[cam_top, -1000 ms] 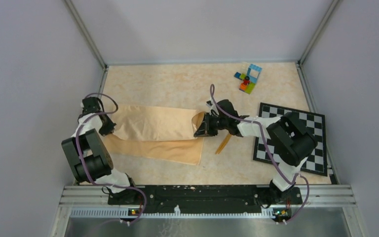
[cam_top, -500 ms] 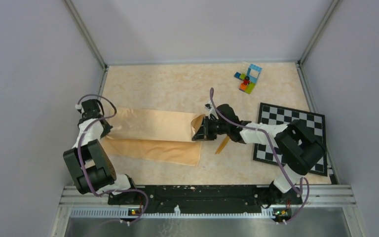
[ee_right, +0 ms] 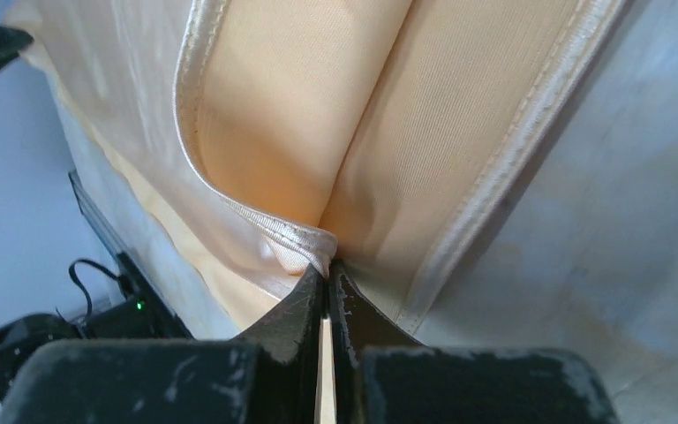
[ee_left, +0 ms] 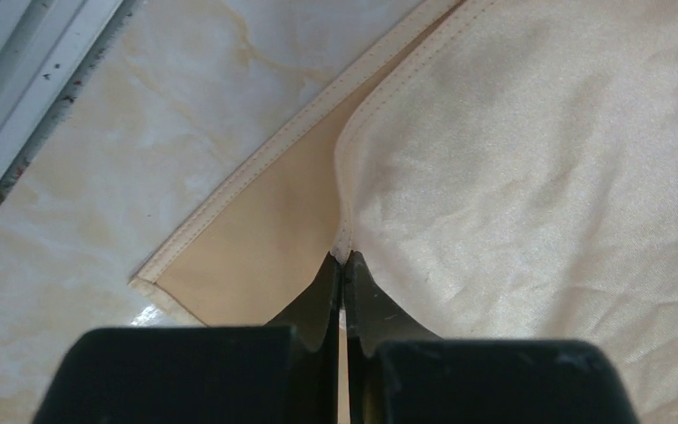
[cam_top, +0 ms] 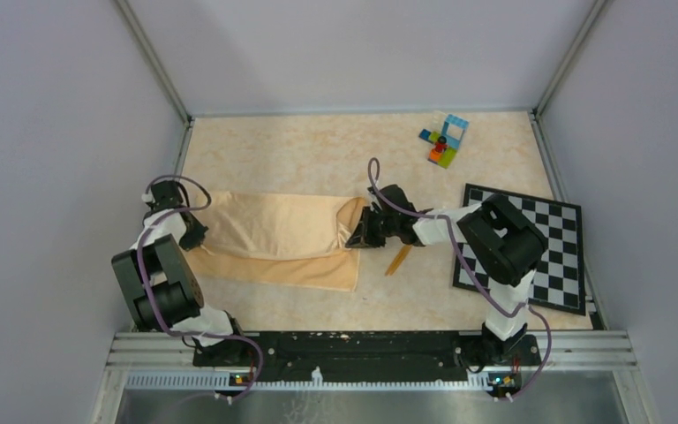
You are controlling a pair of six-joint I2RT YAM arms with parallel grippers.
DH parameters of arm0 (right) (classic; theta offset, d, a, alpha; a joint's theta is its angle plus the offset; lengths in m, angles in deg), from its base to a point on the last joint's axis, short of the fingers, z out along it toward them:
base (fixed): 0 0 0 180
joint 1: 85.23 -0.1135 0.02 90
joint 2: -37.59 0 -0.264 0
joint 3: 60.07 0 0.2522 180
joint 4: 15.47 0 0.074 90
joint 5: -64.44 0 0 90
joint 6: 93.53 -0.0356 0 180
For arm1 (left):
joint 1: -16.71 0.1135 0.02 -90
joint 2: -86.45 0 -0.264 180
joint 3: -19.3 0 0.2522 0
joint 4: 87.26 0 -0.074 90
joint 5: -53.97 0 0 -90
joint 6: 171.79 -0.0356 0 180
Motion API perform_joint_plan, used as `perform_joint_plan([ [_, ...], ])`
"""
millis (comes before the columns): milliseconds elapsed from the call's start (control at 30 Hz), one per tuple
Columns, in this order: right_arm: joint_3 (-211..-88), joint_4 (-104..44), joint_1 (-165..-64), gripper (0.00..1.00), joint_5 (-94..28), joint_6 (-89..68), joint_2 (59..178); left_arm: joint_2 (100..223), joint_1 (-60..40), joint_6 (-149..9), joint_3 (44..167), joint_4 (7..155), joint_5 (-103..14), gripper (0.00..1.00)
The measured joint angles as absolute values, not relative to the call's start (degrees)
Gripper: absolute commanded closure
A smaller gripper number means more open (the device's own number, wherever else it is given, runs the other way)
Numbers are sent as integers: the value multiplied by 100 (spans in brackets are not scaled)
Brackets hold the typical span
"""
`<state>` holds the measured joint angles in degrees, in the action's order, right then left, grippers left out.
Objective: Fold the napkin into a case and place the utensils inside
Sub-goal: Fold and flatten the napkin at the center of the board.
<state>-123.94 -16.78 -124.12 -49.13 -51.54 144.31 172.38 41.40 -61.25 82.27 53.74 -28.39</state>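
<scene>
The peach-tan napkin (cam_top: 274,234) lies across the table's left half, its far part folded over toward the near side, with a strip of the lower layer (cam_top: 291,272) showing in front. My left gripper (cam_top: 196,234) is shut on the folded layer's left hem (ee_left: 343,252). At the right end, my right gripper (cam_top: 359,235) is shut on the hem (ee_right: 318,247), lifting it so the fold gapes. Two thin orange utensils lie just right of the napkin, partly under the right arm. I cannot tell which utensils they are.
A black-and-white checkered board (cam_top: 552,256) lies at the right, partly under the right arm. A cluster of multicoloured toy bricks (cam_top: 444,140) sits at the far right. The table's metal rail (ee_left: 18,97) runs just left of the napkin.
Both grippers have kept their hold on the folded layer and brought its edge slightly nearer, so less of the lower layer shows. The right arm's elbow has swung left.
</scene>
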Motion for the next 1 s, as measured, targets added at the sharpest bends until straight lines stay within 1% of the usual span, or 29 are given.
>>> perform_joint_plan([
  [267, -13404, -2242, -11813, 100, -4587, -4651, 14892, 17629, 3922, -5920, 8282, 5543, -3532, 100],
  [500, -14060, -3021, -11560, 100, -4552, -3980, 14944, 17337, 3797, -5959, 8291, 5534, -3615, 100],
  [633, -14027, -3270, -11601, 100, -4727, -3908, 14776, 16952, 3799, -6084, 8288, 5503, -3375, 100],
  [800, -13673, -3351, -11663, 100, -4937, -3939, 14363, 16563, 3799, -6184, 8214, 5477, -3114, 100],
  [1000, -13279, -3327, -11774, 100, -5090, -4018, 14022, 16460, 3799, -6226, 8138, 5361, -2891, 100],
])
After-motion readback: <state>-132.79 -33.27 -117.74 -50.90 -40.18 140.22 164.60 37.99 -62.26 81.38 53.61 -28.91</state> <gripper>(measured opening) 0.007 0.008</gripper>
